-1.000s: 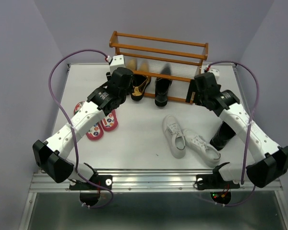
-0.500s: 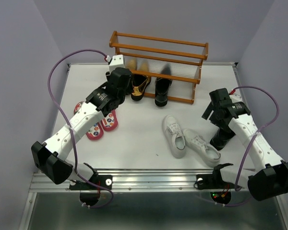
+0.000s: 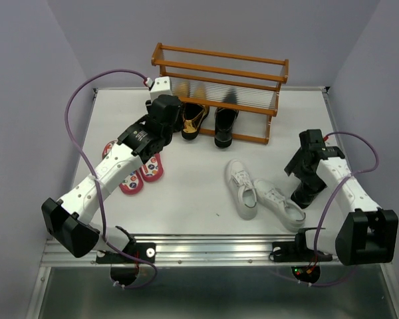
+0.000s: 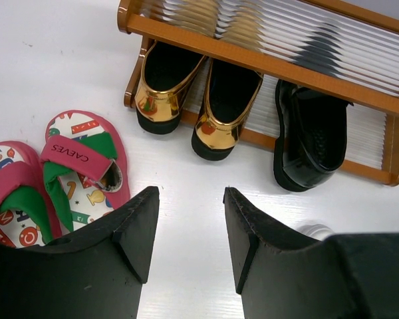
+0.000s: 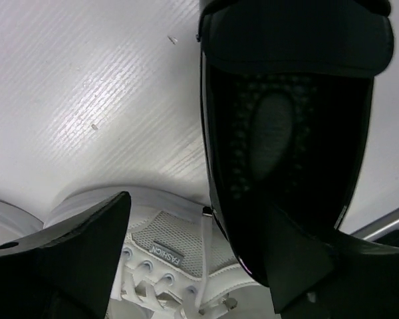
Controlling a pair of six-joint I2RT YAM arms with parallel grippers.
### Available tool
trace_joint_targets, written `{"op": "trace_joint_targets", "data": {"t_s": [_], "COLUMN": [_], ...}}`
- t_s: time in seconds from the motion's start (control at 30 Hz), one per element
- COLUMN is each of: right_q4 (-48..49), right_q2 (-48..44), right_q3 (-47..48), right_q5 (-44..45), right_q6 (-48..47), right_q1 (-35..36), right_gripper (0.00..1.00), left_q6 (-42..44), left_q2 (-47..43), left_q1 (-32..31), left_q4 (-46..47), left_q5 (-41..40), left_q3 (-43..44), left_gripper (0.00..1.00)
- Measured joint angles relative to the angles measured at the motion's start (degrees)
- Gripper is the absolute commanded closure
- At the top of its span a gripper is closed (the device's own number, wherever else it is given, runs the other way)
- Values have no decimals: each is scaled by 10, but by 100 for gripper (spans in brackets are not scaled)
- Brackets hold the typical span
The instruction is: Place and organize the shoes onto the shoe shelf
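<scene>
The shoe shelf (image 3: 219,73) stands at the back, and its orange rail (image 4: 253,58) crosses the top of the left wrist view. Two gold loafers (image 4: 163,86) (image 4: 226,106) and one black boot (image 4: 312,133) sit with their toes in the lower tier. Pink flip-flops (image 4: 80,159) lie to the left. My left gripper (image 4: 190,193) hovers open over bare table in front of the loafers. My right gripper (image 5: 198,206) is open astride the rim of a second black boot (image 5: 286,53). One finger (image 5: 86,246) hangs over a white sneaker (image 5: 166,256). The other finger (image 5: 299,259) is at the boot's opening.
Both white sneakers (image 3: 243,189) (image 3: 279,203) lie side by side near the front, just left of the loose boot (image 3: 308,189). The flip-flops (image 3: 130,169) sit partly under my left arm. Purple cables loop out beside both arms.
My right arm has swung back from the shelf's right end toward the near right and now hangs over the loose black boot. The left arm has barely shifted.
</scene>
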Motion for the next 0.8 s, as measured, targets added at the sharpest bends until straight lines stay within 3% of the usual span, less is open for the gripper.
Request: {"op": "trace_joint_targets", "data": {"t_s": [0.03, 0.33, 0.6, 0.8], "right_q4": [9, 52, 49, -11], "right_q2": [5, 31, 15, -12], "right_q3": [-3, -14, -3, 99], "right_q5": [-5, -15, -10, -19], "right_q6": [-4, -23, -62, -117], "right_q1": [-1, -8, -8, -8], "right_gripper": [49, 99, 99, 99], "left_q6": [0, 0, 3, 5], "left_q2": [0, -4, -4, -5], "left_q1": [0, 0, 5, 9], "left_q4": [1, 3, 3, 4], "left_q5": [0, 0, -1, -1], "left_q3": [-1, -17, -17, -17], "left_gripper": [45, 45, 45, 45]}}
